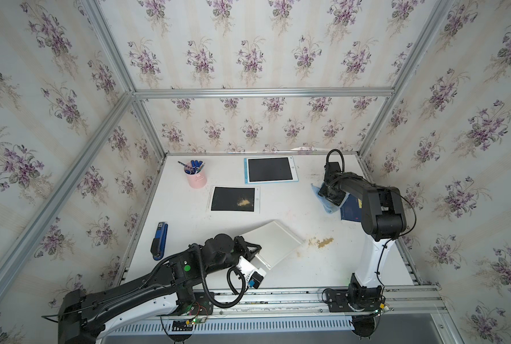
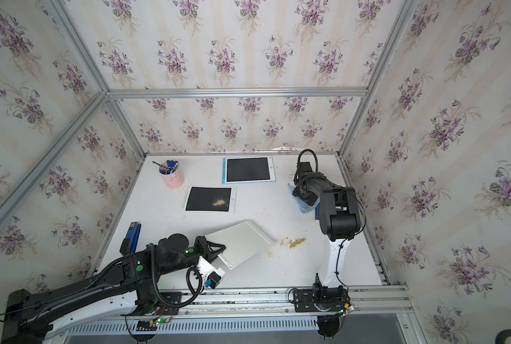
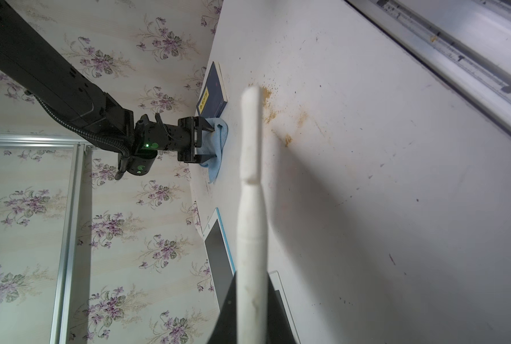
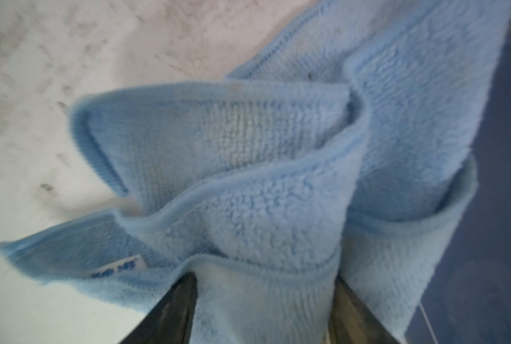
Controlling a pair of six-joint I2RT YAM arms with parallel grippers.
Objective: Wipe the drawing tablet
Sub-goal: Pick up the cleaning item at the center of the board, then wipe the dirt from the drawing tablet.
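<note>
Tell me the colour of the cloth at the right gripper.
Light blue. The cloth shows best in the right wrist view.

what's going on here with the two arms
The left end effector is shut on the edge of a white tablet, holding it tilted. The right end effector straddles a bunched blue cloth beside a dark blue book; a firm grip isn't clear. Crumbs lie on the table and on the dark screen of a second tablet.
</note>
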